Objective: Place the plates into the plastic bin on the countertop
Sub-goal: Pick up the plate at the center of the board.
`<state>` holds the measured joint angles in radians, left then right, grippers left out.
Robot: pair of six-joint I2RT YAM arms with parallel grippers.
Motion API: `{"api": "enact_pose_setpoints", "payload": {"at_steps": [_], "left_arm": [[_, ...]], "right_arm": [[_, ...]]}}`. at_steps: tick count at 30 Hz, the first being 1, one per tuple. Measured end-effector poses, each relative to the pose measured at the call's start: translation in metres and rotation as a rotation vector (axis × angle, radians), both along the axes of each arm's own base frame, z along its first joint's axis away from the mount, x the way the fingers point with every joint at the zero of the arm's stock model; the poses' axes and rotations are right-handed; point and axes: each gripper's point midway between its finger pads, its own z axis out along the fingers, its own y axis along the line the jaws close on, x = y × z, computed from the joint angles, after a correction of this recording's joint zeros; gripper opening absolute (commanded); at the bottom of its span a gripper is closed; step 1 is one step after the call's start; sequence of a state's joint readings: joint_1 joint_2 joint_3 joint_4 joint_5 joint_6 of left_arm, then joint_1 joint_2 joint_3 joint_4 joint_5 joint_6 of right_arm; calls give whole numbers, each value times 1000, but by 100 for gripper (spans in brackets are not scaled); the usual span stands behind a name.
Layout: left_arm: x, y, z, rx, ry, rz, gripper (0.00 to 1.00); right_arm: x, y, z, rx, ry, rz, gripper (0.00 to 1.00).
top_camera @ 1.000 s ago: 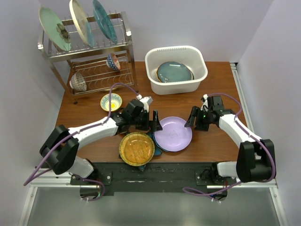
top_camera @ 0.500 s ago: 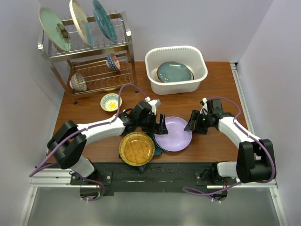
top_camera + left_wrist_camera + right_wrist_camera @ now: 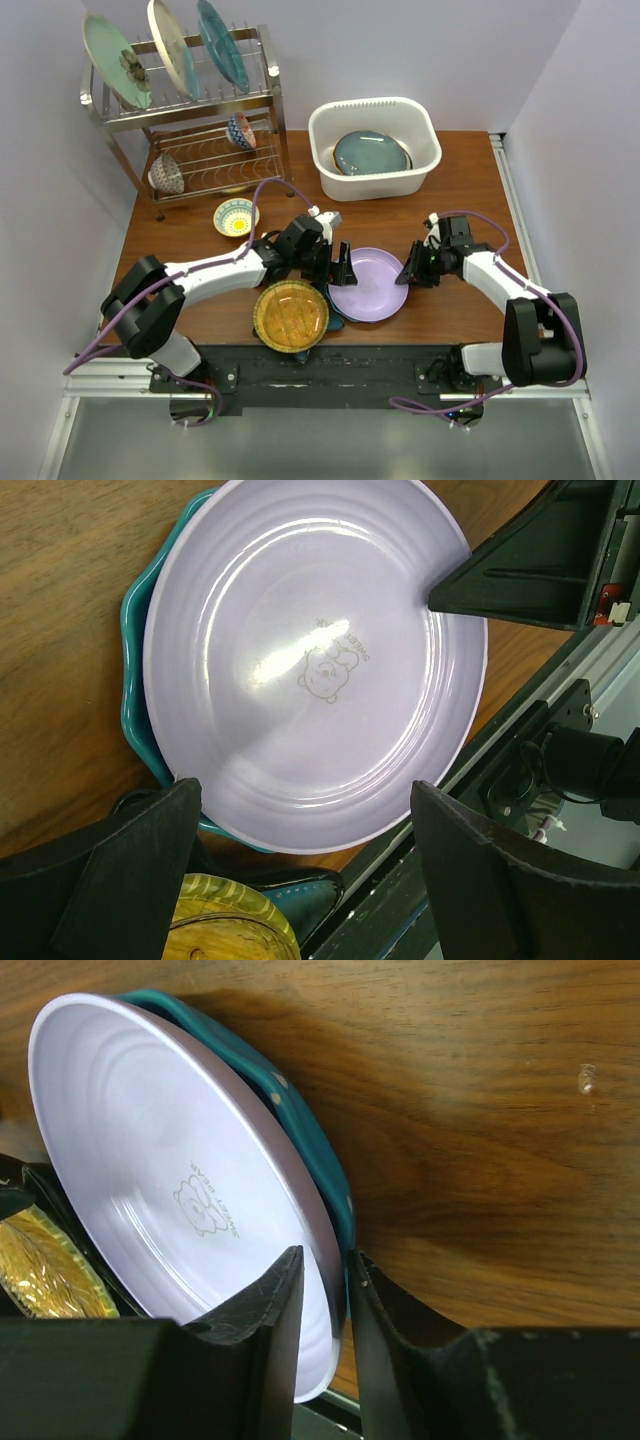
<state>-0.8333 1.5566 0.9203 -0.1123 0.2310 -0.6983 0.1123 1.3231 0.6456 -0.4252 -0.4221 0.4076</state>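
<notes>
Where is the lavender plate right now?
Top view: the lavender plate lies near the front edge, atop the teal star-shaped plate, right of the amber plate, its right rim in the right gripper.

Left arm: stretched rightward from its base at the near edge of the countertop, wrist low; left gripper jaws spread wide, holding nothing. Right arm: elbow bent, forearm angled leftward; right gripper jaws pinched on the right rim of the lavender plate

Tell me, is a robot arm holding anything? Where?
The right tool pinches the purple plate by its rim, perhaps with the teal plate beneath. The left tool is open, holding nothing.
</notes>
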Motion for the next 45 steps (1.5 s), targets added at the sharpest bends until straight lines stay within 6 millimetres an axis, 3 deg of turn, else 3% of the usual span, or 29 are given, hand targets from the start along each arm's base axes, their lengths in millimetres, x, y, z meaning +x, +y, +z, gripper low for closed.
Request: {"api": "enact_pose_setpoints", "payload": {"at_steps": [9, 12, 22, 38, 45], "left_arm": [[1, 0, 1, -1, -5, 3, 90], [1, 1, 3, -2, -10, 5, 90], [4, 4, 17, -17, -47, 23, 90], [7, 12, 27, -3, -76, 58, 91], [10, 21, 44, -10, -117, 93, 93]], "right_arm": [[-1, -2, -1, -16, 2, 3, 9], [-2, -3, -2, -18, 1, 10, 0], [-4, -2, 2, -18, -1, 21, 0], [9, -3, 26, -27, -45, 14, 0], [12, -3, 30, -25, -54, 13, 0]]}}
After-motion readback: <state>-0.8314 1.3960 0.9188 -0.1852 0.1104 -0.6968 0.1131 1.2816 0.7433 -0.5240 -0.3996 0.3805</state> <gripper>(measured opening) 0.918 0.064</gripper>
